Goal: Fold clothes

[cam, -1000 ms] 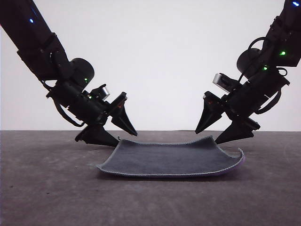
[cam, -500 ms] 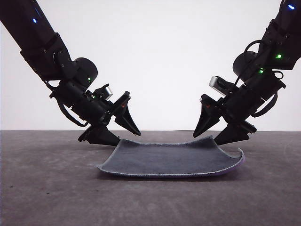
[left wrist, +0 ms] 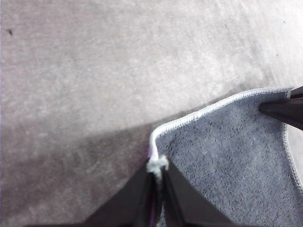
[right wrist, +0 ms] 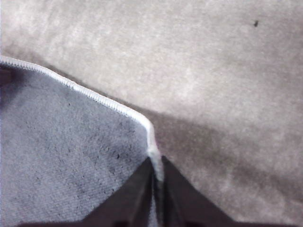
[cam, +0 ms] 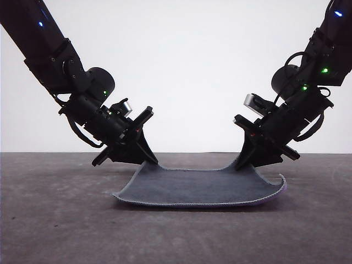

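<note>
The clothes are one small square cloth [cam: 201, 187], dark grey-blue side up with light grey stitched edging, lying on the table. My left gripper [cam: 149, 161] is shut on its far left corner, and my right gripper [cam: 242, 164] is shut on its far right corner. Both far corners are lifted slightly. The left wrist view shows the cloth [left wrist: 236, 151] with its corner pinched between the left gripper [left wrist: 157, 182]; a sliver of purple shows there. In the right wrist view the cloth [right wrist: 61, 146] has its edge clamped in the right gripper [right wrist: 157, 182].
The cloth's near right corner [cam: 281, 181] curls up, showing a purple underside. The dark grey table [cam: 60, 220] stretches around the cloth. A plain white wall stands behind. The right gripper's tip [left wrist: 284, 108] shows in the left wrist view.
Both grippers were open at the cloth's far corners. They have closed on those corners, and the far edge now sags between them.
</note>
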Motion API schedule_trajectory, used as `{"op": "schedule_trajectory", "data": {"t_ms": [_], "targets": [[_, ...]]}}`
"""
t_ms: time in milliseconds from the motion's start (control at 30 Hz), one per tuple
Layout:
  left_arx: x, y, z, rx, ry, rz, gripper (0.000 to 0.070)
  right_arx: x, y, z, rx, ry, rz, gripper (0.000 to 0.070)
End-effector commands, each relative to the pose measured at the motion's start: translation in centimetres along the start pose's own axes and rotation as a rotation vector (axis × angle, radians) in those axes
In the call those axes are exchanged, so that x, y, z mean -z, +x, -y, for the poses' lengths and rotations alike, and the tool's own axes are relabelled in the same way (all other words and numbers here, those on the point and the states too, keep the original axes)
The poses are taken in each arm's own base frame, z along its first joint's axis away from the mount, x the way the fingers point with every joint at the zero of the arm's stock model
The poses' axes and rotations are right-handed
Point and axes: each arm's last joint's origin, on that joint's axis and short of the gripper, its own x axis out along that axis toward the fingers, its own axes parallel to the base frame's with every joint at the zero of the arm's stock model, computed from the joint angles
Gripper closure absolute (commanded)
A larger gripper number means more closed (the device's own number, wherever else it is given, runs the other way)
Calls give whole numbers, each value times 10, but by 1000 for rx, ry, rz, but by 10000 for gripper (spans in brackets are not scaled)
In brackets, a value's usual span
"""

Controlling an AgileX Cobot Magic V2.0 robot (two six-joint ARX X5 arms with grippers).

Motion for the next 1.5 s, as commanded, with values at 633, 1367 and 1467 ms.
{"op": "schedule_trajectory", "data": {"t_ms": [633, 1367, 1467], "targets": [[-7, -15, 19, 51, 8, -121, 697, -14, -17, -12, -64, -11, -127, 700], [6, -42, 59, 57, 45, -303, 697, -17, -71, -49, -125, -46, -209, 700], [8, -43, 63, 59, 43, -321, 697, -12, -72, -50, -130, -48, -251, 700]]}}
